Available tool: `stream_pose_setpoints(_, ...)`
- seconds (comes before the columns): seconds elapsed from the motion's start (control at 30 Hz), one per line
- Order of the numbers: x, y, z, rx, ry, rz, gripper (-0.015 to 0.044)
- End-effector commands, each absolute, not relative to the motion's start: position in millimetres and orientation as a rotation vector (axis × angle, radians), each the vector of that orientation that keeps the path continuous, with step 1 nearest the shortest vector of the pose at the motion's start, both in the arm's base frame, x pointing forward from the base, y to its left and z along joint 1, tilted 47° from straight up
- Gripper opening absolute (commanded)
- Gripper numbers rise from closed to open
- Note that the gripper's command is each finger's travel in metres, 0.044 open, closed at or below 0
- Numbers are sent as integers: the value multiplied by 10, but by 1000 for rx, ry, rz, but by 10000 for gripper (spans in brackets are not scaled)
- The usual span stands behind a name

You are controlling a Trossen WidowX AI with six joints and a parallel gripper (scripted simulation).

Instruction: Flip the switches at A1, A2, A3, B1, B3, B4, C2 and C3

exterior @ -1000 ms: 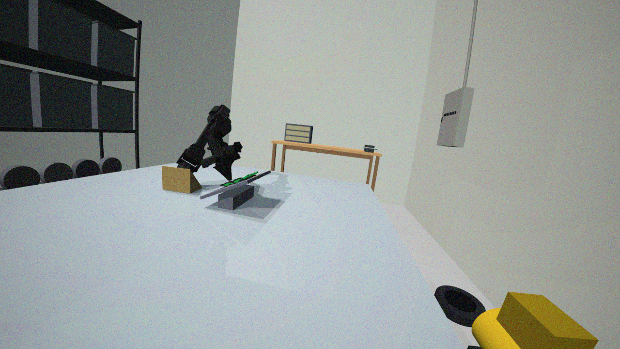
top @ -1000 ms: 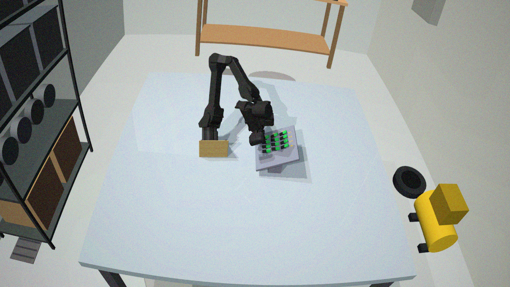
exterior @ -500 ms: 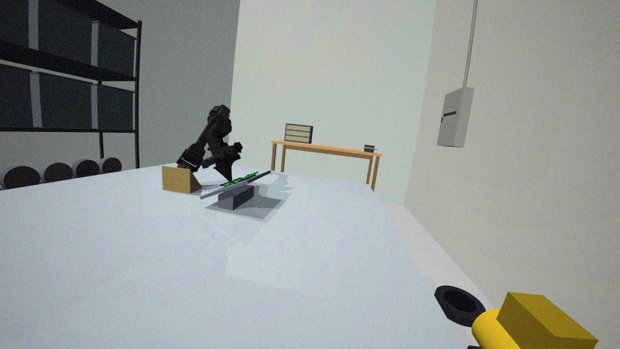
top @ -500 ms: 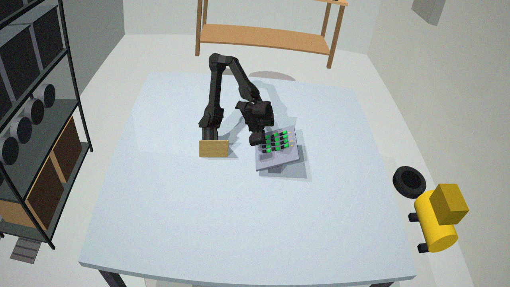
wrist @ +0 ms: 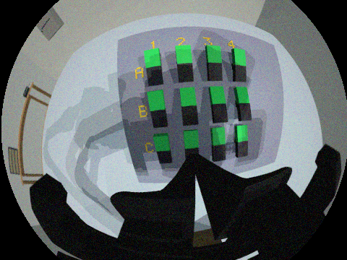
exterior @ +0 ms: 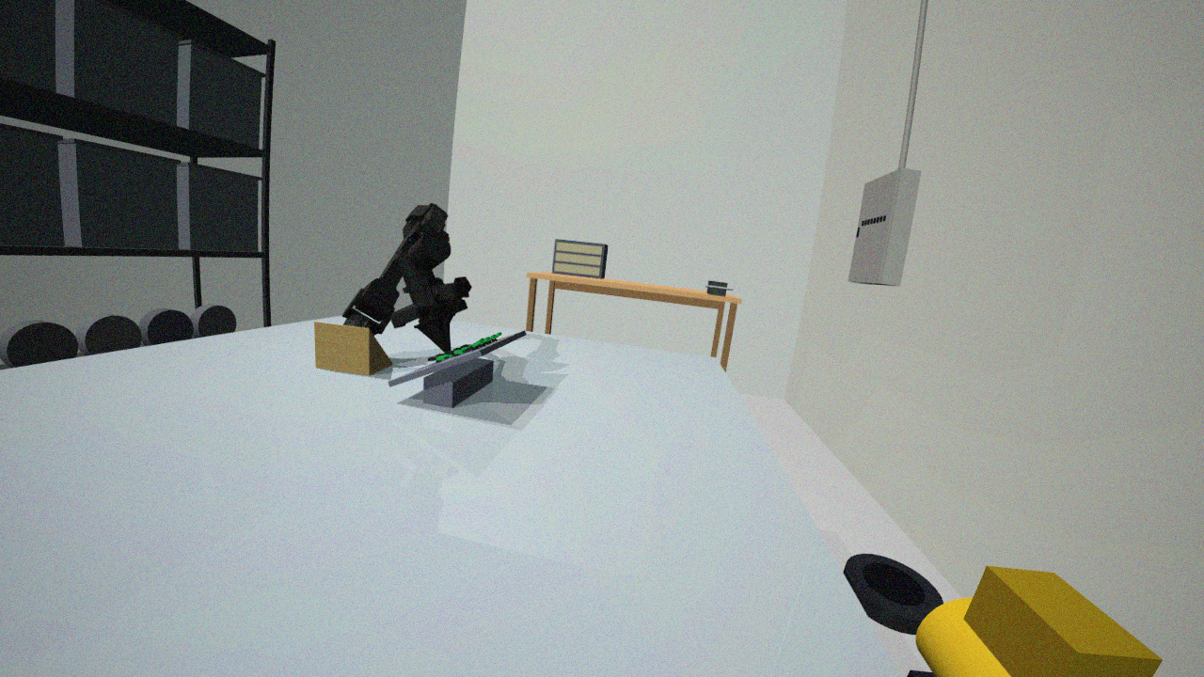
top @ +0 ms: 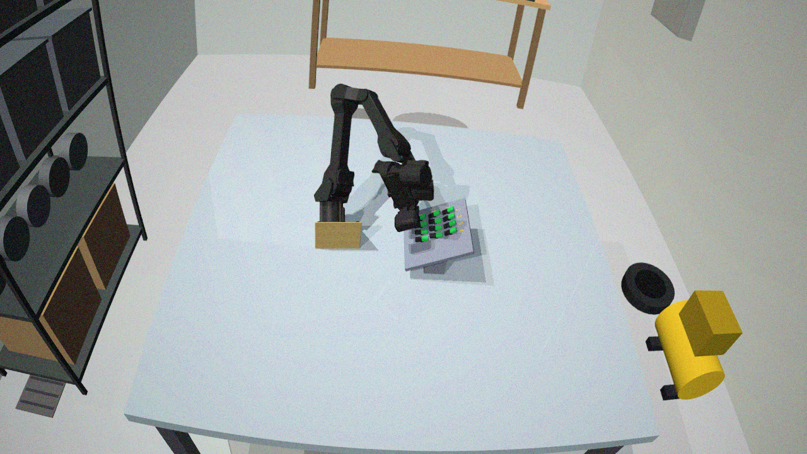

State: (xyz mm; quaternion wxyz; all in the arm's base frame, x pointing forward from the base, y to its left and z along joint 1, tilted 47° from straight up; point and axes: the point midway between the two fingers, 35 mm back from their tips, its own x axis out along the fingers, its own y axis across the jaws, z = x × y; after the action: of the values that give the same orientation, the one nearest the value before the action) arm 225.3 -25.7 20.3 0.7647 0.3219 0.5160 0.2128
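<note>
The tilted grey panel (top: 451,251) (exterior: 405,377) (wrist: 272,108) carries switches with green far halves and black near halves. In the wrist view are A1 (wrist: 153,66), A2 (wrist: 184,63), A3 (wrist: 214,63), B1 (wrist: 157,108), B3 (wrist: 218,104), B4 (wrist: 243,103), C2 (wrist: 191,139) and C3 (wrist: 218,144). C3 looks brighter green than C2; which ends are raised is hard to tell. My gripper (exterior: 448,349) (wrist: 193,157) is shut and empty. Its tip is at the black near end of C2 and covers part of it; contact cannot be told.
Switches A4 (wrist: 239,65), B2 (wrist: 189,106), C1 (wrist: 163,147) and C4 (wrist: 241,141) stand among the others. A block (exterior: 458,383) supports the panel above the table (top: 360,350). A wooden block (top: 338,235) (exterior: 340,348) is at the arm's base.
</note>
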Motion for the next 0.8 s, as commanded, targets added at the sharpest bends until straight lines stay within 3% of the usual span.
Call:
stream_pose_setpoints(0.0, 2261, -248, 201, 707, 1118, 463, 0)
stream_pose_setpoints(0.4, 2267, -237, 191, 707, 1118, 463, 0)
stream_pose_setpoints(0.77, 2040, -679, 615, 703, 1145, 472, 0)
